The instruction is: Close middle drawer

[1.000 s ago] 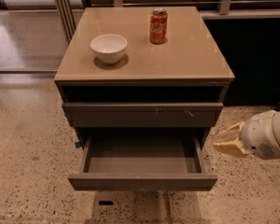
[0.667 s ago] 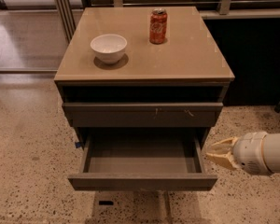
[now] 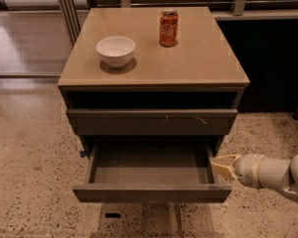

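Observation:
The middle drawer (image 3: 151,193) is pulled far out of the cabinet. Its plain dark grey-brown front faces me and its grey box interior (image 3: 151,167) is empty. My gripper (image 3: 222,165), with a tan tip on a white arm (image 3: 273,173), reaches in from the right. Its tip is right beside the drawer's right side wall, near the front right corner, and I cannot tell if it touches. It holds nothing that I can see.
Above the open drawer is a closed drawer front (image 3: 151,121) with pale scratch marks. A white bowl (image 3: 116,50) and a red soda can (image 3: 168,28) stand on the tan cabinet top (image 3: 198,63). Speckled floor (image 3: 30,182) surrounds the cabinet.
My gripper has moved well down and a little left, from off to the right of the cabinet up to the open drawer's right front corner. The drawer has not moved.

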`<state>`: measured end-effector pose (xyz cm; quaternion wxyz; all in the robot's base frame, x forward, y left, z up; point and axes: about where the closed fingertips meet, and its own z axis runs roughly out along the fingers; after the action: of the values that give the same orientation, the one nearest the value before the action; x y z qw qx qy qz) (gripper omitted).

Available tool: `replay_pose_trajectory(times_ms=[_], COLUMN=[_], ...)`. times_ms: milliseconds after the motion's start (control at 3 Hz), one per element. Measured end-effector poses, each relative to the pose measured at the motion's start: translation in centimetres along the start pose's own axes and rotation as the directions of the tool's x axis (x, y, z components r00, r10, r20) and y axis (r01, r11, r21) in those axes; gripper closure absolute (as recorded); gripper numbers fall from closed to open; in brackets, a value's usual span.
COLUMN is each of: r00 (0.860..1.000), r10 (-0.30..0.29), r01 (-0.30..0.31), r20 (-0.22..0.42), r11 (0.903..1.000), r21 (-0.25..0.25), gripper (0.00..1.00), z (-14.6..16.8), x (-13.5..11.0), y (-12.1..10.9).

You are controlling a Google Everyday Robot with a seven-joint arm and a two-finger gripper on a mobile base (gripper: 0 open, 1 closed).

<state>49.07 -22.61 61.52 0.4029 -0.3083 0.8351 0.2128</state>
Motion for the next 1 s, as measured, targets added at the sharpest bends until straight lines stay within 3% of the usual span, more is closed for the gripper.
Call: replay_pose_trajectory(times_ms=[333, 667, 1000], r00=[0.992, 0.991, 0.987], r10=[0.122, 0.135, 0.162], r01=[-0.121, -0.134, -0.161], r20=[0.017, 0.017, 0.013], r11=[0.9919, 0.9899, 0.9848], r21=[-0.038, -0.047, -0.066], gripper=[1.00, 1.00, 1.00], z=[3.1, 3.7, 4.1], x=[3.6, 4.3, 5.8], y=[-2.5, -2.4, -0.6])
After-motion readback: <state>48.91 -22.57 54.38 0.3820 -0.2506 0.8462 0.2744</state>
